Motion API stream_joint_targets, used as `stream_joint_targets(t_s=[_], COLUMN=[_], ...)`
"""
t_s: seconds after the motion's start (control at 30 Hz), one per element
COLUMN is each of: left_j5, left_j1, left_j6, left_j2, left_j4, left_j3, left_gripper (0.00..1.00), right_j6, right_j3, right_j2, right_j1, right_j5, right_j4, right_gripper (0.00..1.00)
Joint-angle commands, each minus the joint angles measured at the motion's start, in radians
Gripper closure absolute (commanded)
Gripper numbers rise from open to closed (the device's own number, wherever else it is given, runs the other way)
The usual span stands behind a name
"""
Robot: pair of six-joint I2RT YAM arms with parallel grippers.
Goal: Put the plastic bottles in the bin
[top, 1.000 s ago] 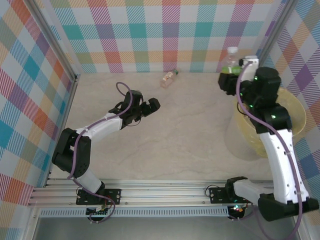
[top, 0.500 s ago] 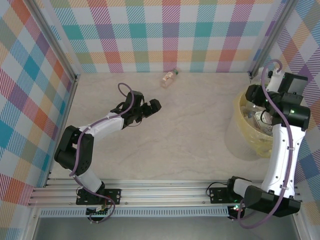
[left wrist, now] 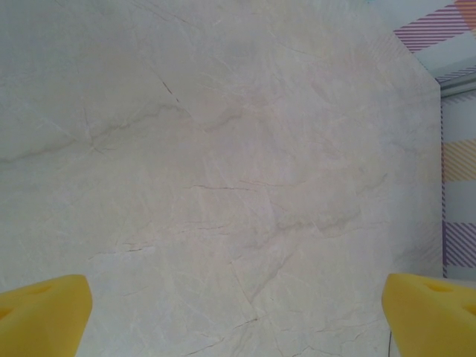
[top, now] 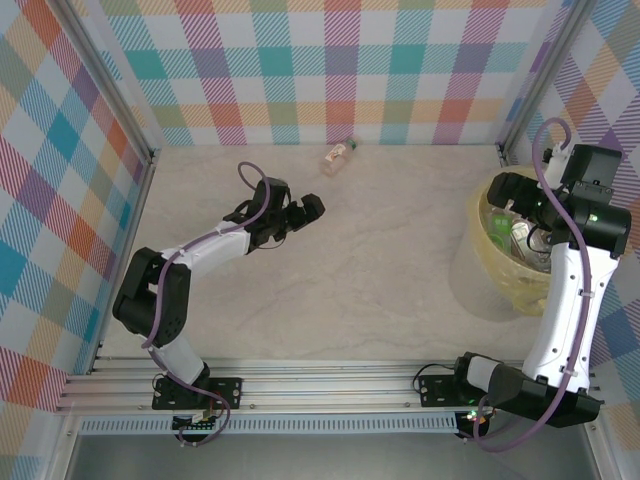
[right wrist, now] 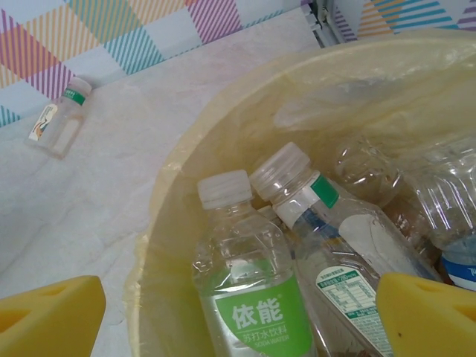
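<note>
The likeliest trouble lies with the one small clear plastic bottle with an orange-brown label and green neck band (top: 339,157), which lies on its side on the pale marble-patterned desk (top: 380,290), just in front of the checked back wall (top: 300,70) and well apart from the large round pale-yellow plastic bin (top: 478,255). Being round and light, it would probably roll or skid away if one pad touches it before the other, and the wall close behind leaves little room to come at it. The left fingers (left wrist: 41,309) are nearest to it; they are spread wide with only bare desk between them. The right fingers (right wrist: 44,316) are likewise released, hovering above the bin's mouth and grasping nothing. If that arm pulls away low, it could catch the thin rim and drag or tip the bin, which stands at the desk's right edge. Inside the bin lie several clear bottles in a loose heap: one with a white cap and a bright green label (right wrist: 249,297) lies uppermost, and beside it lies a second with a clear cap and a white-and-green neck band (right wrist: 327,223). Their thin walls look crumpled, so I judge they dent easily under a squeeze.
</note>
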Motion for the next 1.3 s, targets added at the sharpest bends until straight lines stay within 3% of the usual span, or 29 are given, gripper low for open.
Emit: stream_joint_targets(t_s=[0.0,0.13,0.23,0.43,0.73,1.07,1.27], left_j5=[0.007,0.013,0.025,0.028,-0.007,-0.061,-0.113], left_j1=[-0.003,-0.003,-0.003,-0.004,-0.003,0.015,0.033], left_j6=[-0.01,-0.007,0.016,0.104,0.279,0.44,0.547], left_j2=[0.018,0.025,0.042,0.101,0.252,0.442,0.637], left_j4=[-0.008,-0.005,-0.007,-0.015,-0.069,-0.161,-0.263], left_j3=[0.026,0.029,0.052,0.147,0.364,0.63,0.879], left_gripper=[0.0,0.0,0.0,0.0,0.0,0.0,0.0], right_j6=[0.042,0.086,0.105,0.162,0.226,0.172,0.25], right_j3=[-0.007,-0.053,-0.105,-0.173,-0.343,-0.397,-0.45], right_j2=[0.009,0.024,0.0,-0.078,-0.2,-0.158,-0.099], right_j1=[-0.003,-0.003,0.0,0.001,0.102,0.367,0.458], right_j5=[0.012,-0.039,-0.149,-0.197,-0.531,-0.524,-0.485], right_j4=[0.001,0.036,0.118,0.272,0.599,0.736,0.891], right_gripper=[0.09,0.12,0.01,0.0,0.0,0.0,0.0])
